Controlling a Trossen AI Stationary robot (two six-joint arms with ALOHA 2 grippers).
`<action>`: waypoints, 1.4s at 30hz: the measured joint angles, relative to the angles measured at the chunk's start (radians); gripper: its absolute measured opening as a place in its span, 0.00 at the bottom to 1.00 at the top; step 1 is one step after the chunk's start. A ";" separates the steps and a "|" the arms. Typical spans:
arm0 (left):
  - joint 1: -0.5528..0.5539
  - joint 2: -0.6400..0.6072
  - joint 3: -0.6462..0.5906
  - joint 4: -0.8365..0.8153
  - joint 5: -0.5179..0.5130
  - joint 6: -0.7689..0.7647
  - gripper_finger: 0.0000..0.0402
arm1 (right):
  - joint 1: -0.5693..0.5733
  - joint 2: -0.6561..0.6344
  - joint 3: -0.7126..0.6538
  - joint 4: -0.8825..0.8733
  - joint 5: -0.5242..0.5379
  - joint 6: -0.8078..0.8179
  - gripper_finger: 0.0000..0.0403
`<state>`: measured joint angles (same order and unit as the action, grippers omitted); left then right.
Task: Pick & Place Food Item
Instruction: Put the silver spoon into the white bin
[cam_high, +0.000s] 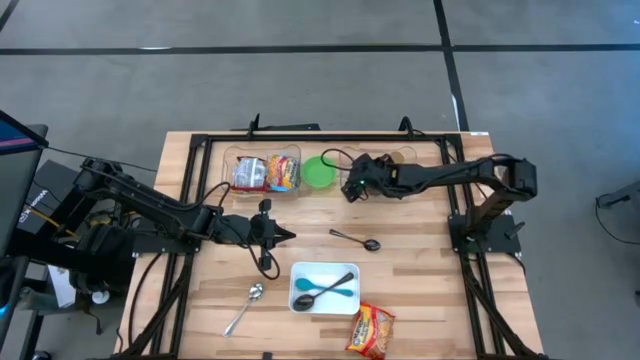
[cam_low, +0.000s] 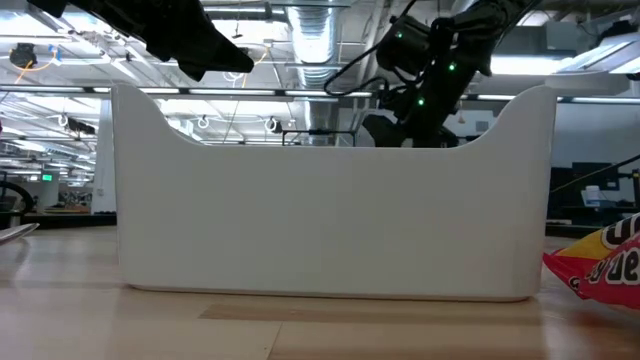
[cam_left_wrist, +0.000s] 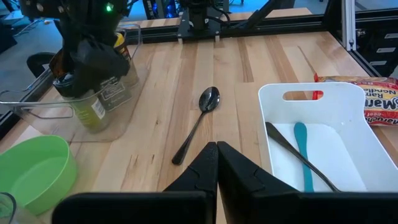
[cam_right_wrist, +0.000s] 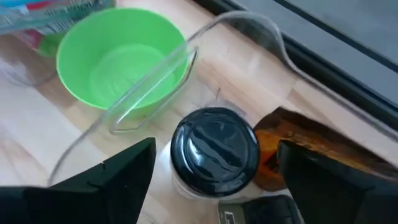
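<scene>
A jar with a black lid (cam_right_wrist: 214, 149) stands upright in a clear bin (cam_right_wrist: 149, 81) at the table's far side, beside an orange-brown packet (cam_right_wrist: 305, 146). My right gripper (cam_right_wrist: 214, 155) hangs open just above it, slanting down, one finger on each side of the lid with a gap to both. In the high view that gripper (cam_high: 348, 188) is just right of a green bowl (cam_high: 320, 172). My left gripper (cam_high: 288, 236) waits shut over the table's middle, holding nothing.
A second clear bin (cam_high: 262, 170) with food packets stands left of the bowl. A spoon (cam_high: 356, 240) lies mid-table. Near the front are a white tray (cam_high: 300, 300) holding a teal and a black spoon, a silver spoon (cam_high: 243, 308) and a noodle packet (cam_high: 371, 330).
</scene>
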<state>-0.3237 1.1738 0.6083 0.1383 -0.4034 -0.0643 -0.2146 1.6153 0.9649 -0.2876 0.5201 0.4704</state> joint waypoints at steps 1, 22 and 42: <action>0.000 0.000 0.000 0.000 0.000 0.000 0.01 | 0.000 -0.011 0.000 -0.005 0.000 0.000 0.82; 0.000 0.000 0.000 0.000 0.000 0.000 0.01 | 0.157 -0.276 0.000 -0.045 0.001 -0.030 0.82; 0.000 0.000 0.000 0.000 0.000 0.000 0.01 | 0.630 -0.285 0.000 -0.093 0.001 0.179 0.82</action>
<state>-0.3238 1.1737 0.6083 0.1383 -0.4035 -0.0643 0.4156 1.3304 0.9653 -0.3803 0.5213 0.6494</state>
